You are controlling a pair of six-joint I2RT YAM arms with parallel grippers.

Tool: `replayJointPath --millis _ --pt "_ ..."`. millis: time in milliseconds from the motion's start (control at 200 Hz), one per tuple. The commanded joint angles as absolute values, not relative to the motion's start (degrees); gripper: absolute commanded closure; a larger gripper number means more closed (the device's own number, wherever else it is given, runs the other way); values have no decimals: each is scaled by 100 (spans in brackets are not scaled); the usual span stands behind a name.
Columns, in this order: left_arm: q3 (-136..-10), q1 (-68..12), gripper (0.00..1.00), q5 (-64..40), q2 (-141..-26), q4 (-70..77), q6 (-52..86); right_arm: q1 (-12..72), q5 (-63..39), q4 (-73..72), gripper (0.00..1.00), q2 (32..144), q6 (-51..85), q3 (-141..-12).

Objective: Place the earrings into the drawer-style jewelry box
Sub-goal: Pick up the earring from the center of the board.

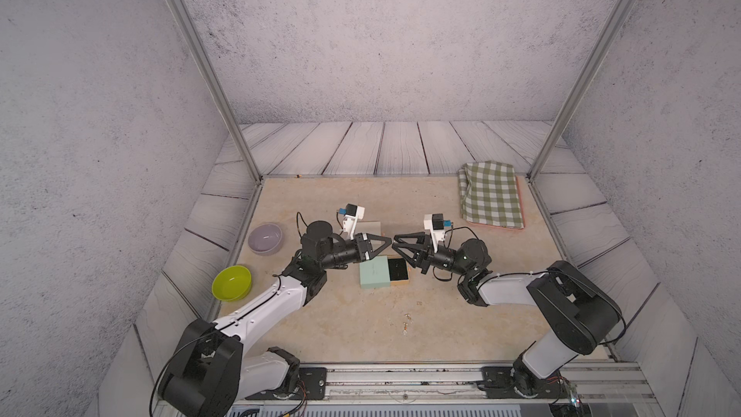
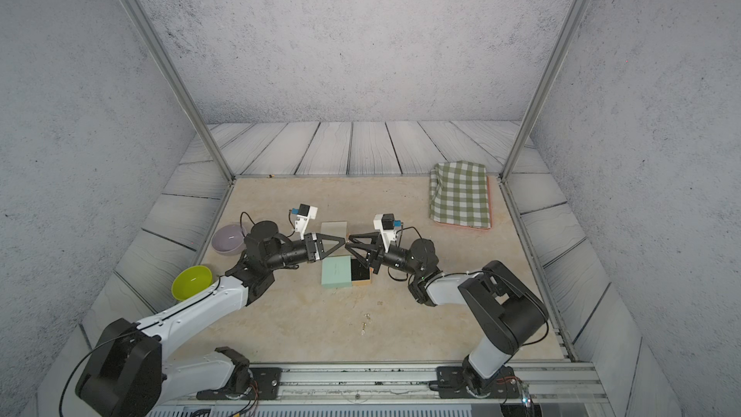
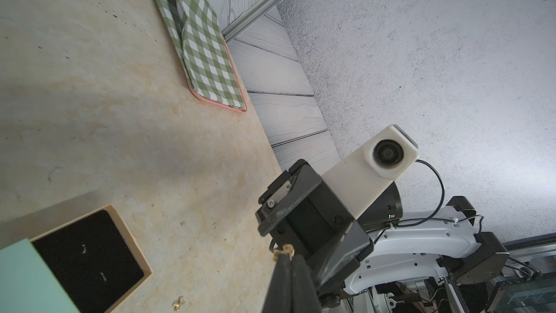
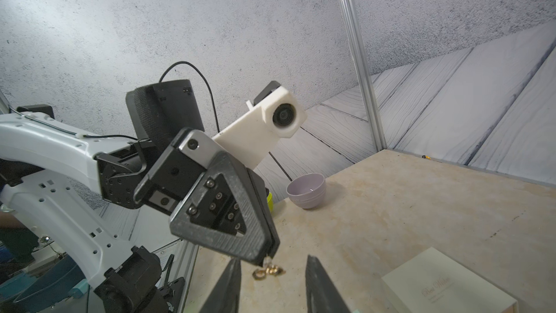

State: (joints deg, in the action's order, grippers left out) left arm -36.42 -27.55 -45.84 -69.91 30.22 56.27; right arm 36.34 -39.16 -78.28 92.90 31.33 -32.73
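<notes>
My left gripper (image 3: 288,255) is shut on one gold earring (image 4: 270,271), which dangles from its tips above the table. My right gripper (image 4: 273,259) faces it tip to tip, open, with a finger on each side of that earring and not touching it. More loose earrings (image 1: 408,318) lie on the table nearer the front. A cream-white flat box (image 4: 445,290) with faint lettering lies just behind the grippers (image 1: 371,228). Below the grippers, a tan tray lined in black (image 1: 398,270) sticks out from the right side of the mint-green drawer-style jewelry box (image 1: 375,272).
A lilac bowl (image 1: 265,237) and a lime-green bowl (image 1: 232,282) stand at the left edge beside the left arm. A green checked cloth (image 1: 491,196) lies over a pink tray at the back right. Metal posts mark the back corners.
</notes>
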Motion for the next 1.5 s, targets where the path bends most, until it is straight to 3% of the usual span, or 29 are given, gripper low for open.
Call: replayJointPath --millis 0,335,996,1116,1236,1321,1496 --pt "-3708 -2795 100 -4623 -7049 3122 5492 3665 -4043 -8007 65 9336 3155 -3342" --pt "-3705 -2812 100 -4614 -7084 3166 5515 3674 -4086 -8011 78 9365 3210 -3362" --pt "-3717 -2872 100 -4537 -7081 3052 5485 3681 -3763 -7966 83 9268 3478 -3255" --pt "-3742 -2870 52 -4447 -6976 2817 5384 3658 -3503 -7125 84 8951 3498 -3180" --pt "-3763 -2870 22 -4156 -6669 2360 5170 3656 -3502 -5426 84 8297 3058 -3226" --pt "-3716 -2858 12 -3845 -6422 2079 5024 3656 -3211 -4597 84 7855 2821 -3126" --pt "-3750 -2736 11 -3071 -6064 985 4709 3660 -2156 -887 84 7050 2323 -3995"
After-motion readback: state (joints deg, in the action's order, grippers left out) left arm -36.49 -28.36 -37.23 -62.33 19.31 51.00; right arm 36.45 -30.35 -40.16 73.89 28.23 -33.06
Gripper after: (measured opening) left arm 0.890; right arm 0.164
